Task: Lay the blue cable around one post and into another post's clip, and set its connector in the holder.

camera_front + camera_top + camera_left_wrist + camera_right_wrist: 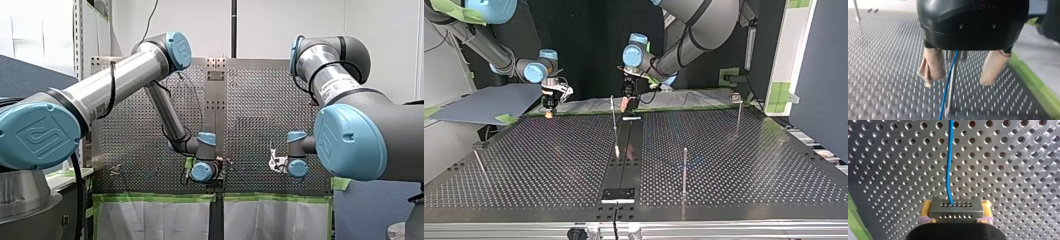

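My right hand (956, 204) — yellow pads — is clamping the grey perforated metal connector (955, 212) at the top view's upper left, the thin blue cable (949, 162) running out ahead. My left hand (957, 82) is holding its beige fingers (931, 66) apart — straddling the cable and a slim metal post (952, 92).

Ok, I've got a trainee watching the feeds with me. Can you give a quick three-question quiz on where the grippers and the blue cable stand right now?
1. True or false: my right gripper is shut on the connector.
2. Pick one: in the left wrist view, the blue cable runs
A) between the fingers of my left gripper, ungripped
B) clamped tight in them
C) across the green tape
3. Short answer: what colour are the left gripper's pads?

Key: 1 true; 2 A; 3 beige.
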Tool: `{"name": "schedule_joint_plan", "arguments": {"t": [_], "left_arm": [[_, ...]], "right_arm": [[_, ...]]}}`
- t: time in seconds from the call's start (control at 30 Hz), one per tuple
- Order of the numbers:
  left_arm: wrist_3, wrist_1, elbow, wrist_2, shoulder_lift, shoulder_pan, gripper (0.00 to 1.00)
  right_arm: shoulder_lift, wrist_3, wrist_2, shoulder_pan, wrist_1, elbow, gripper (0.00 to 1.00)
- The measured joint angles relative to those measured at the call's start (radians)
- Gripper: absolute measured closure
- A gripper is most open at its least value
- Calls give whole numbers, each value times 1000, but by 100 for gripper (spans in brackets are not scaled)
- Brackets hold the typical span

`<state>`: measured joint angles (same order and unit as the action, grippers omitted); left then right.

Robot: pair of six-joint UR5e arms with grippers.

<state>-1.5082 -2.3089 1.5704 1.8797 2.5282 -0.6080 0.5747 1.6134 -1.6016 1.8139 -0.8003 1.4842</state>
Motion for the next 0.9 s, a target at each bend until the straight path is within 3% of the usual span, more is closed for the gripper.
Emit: {"name": "schedule_joint_plan", "arguments": {"t": [0.17, 0.53, 0.9], "left_arm": [[23, -43, 43, -34, -43, -24, 0], [25, -138, 69, -41, -135, -49, 0], [24, -210, 69, -41, -149, -58, 0]], "right_arm": [[0, 4, 2, -2, 7, 0, 99], [-2, 9, 15, -3, 6, 0, 99], [-5, 12, 22, -3, 8, 0, 99]]}}
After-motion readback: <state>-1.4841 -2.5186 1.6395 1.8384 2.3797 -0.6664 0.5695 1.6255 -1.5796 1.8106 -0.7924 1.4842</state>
